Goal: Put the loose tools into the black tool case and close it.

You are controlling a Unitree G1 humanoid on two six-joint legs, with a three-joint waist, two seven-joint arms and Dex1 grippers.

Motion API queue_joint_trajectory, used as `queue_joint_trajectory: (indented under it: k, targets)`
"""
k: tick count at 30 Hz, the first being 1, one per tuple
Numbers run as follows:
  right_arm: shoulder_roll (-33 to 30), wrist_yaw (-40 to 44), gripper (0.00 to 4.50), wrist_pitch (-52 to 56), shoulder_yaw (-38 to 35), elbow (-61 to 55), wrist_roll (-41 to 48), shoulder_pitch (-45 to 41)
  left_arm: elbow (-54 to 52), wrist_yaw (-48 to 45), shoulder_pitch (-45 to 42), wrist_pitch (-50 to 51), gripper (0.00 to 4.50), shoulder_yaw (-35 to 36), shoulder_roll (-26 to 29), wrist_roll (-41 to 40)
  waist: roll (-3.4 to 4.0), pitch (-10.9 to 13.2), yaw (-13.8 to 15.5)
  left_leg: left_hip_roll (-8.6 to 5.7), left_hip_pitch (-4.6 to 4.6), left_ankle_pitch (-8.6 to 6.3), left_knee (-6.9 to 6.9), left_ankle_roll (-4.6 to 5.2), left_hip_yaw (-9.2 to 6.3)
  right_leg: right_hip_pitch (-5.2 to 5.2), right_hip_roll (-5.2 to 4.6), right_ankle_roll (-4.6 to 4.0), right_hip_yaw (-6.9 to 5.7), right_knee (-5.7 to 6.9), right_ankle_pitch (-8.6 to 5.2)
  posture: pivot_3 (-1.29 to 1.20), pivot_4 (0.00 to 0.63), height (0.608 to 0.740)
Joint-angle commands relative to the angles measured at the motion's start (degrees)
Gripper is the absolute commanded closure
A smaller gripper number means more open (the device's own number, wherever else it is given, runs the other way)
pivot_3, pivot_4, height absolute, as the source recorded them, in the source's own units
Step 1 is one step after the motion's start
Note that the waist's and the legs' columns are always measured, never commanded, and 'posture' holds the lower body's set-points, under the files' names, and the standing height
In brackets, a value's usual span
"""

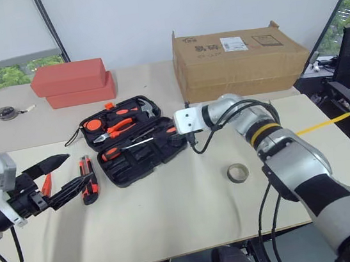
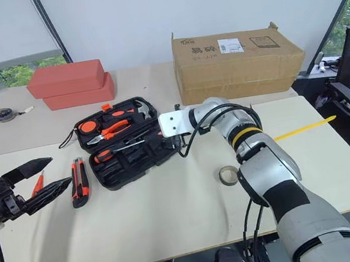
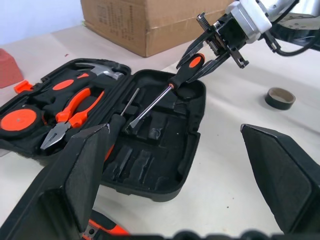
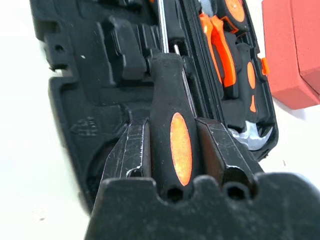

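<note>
The black tool case [image 1: 141, 159] lies open on the table, with pliers [image 1: 118, 128] and a hammer in its far half. One screwdriver [image 1: 111, 153] lies in the near half. My right gripper [image 4: 175, 125] is shut on the black-and-orange handle of another screwdriver [image 3: 189, 69], held over the case's right end with its tip down in the moulded slots. My left gripper [image 1: 80, 167] hovers open and empty left of the case. Beside it lie the utility knife [image 1: 90, 187] and a slim orange screwdriver [image 1: 45, 185]. The tape roll [image 1: 237, 173] lies to the right of the case.
Two red boxes [image 1: 73, 83] are stacked at the back left, with a round tape measure [image 1: 6, 112] further left. A large cardboard box [image 1: 240, 59] stands behind the case on the right. A yellow strip [image 1: 319, 126] lies at the table's right edge.
</note>
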Motion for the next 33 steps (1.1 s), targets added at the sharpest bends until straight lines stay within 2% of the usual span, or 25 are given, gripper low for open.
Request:
queue_joint_trajectory:
  k: [1, 2, 3, 6, 8, 14, 20, 27, 30, 33]
  targets:
    - [0.59, -7.18, 2.27, -0.71, 2.22, 0.88, -5.24, -3.24, -2.33, 1.23, 0.73, -1.22, 0.0, 3.1, -0.04, -1.58, 0.0, 0.0, 0.07, 0.06, 0.0, -0.01, 0.0, -0.03, 0.02, -0.01, 0.05, -0.03, 0.0, 0.0, 0.0, 0.0, 0.15, 0.713]
    - [0.8, -9.86, 2.02, -0.34, 3.21, 1.14, -6.93, -3.72, -2.42, 1.37, 1.01, -1.32, 0.0, 3.38, -0.08, -1.66, 0.01, 0.01, 0.12, 0.08, 0.0, -0.01, 0.0, -0.05, 0.02, -0.01, 0.07, -0.05, -0.01, 0.0, -0.01, 0.0, 0.15, 0.713]
    - [1.09, -13.23, 1.56, 0.63, 4.14, 1.46, -8.76, -4.31, -2.53, 1.51, 1.3, -1.46, 0.0, 3.68, -0.11, -1.64, 0.02, 0.01, 0.14, 0.12, 0.0, -0.02, 0.0, -0.1, 0.04, -0.04, 0.09, -0.1, -0.01, 0.0, -0.01, 0.0, 0.15, 0.713]
    - [1.92, -19.64, 0.54, 2.87, 5.04, 2.25, -11.58, -5.57, -2.83, 1.99, 1.76, -1.66, 0.0, 4.36, -0.11, -2.09, 0.01, 0.01, 0.04, 0.17, 0.0, -0.05, 0.0, -0.21, 0.1, -0.08, 0.11, -0.22, 0.02, 0.01, 0.02, 0.0, 0.15, 0.713]
    - [2.37, -22.8, 0.04, 4.79, 4.53, 2.61, -12.1, -6.18, -2.99, 2.25, 1.98, -1.74, 0.0, 4.57, -0.03, -2.41, 0.02, 0.01, 0.02, 0.21, 0.01, -0.05, 0.0, -0.24, 0.12, -0.09, 0.15, -0.24, 0.02, 0.01, 0.03, 0.0, 0.15, 0.713]
    - [2.46, -22.69, 0.04, 5.79, 1.58, 2.84, -10.18, -5.73, -2.81, 2.76, 2.19, -2.32, 0.0, 4.36, 0.17, -2.94, 0.01, 0.01, 0.11, 0.3, 0.0, -0.03, 0.0, -0.23, 0.17, -0.08, 0.24, -0.28, 0.01, -0.01, 0.02, 0.0, 0.15, 0.713]
    - [3.56, -3.13, 0.04, 11.37, -12.17, 2.67, 3.95, -1.79, -0.12, 2.03, 0.76, -3.41, 0.0, 1.91, 0.95, -1.7, 0.01, 0.0, 0.09, 0.4, 0.02, 0.01, 0.0, -0.15, 0.2, -0.02, 0.35, -0.32, 0.02, -0.04, 0.05, 0.0, 0.15, 0.713]
    - [1.88, 10.55, 0.04, 17.02, -16.55, 1.39, 8.1, 2.37, 2.19, 1.45, -1.29, -4.69, 0.0, -1.46, 1.6, -0.71, 0.01, 0.01, 0.09, 0.48, 0.1, 0.01, 0.0, -0.17, 0.27, 0.03, 0.42, -0.37, 0.03, -0.06, 0.07, 0.0, 0.15, 0.713]
    - [0.61, 20.05, 0.04, 17.01, -16.78, 0.51, 8.93, 3.52, 3.32, 0.98, -2.16, -5.1, 0.0, -2.6, 1.86, -0.07, 0.01, 0.0, 0.05, 0.54, 0.11, 0.01, 0.0, -0.17, 0.36, -0.01, 0.47, -0.39, 0.1, -0.05, 0.09, 0.0, 0.15, 0.713]
    - [-0.15, 24.18, 0.04, 15.84, -15.2, -0.3, 7.84, 4.56, 4.18, 0.5, -2.82, -5.51, 0.0, -3.62, 2.15, 0.47, 0.0, 0.0, 0.03, 0.57, 0.12, -0.01, -0.01, -0.19, 0.62, -0.02, 0.49, -0.39, 0.11, -0.08, 0.09, 0.0, 0.15, 0.713]
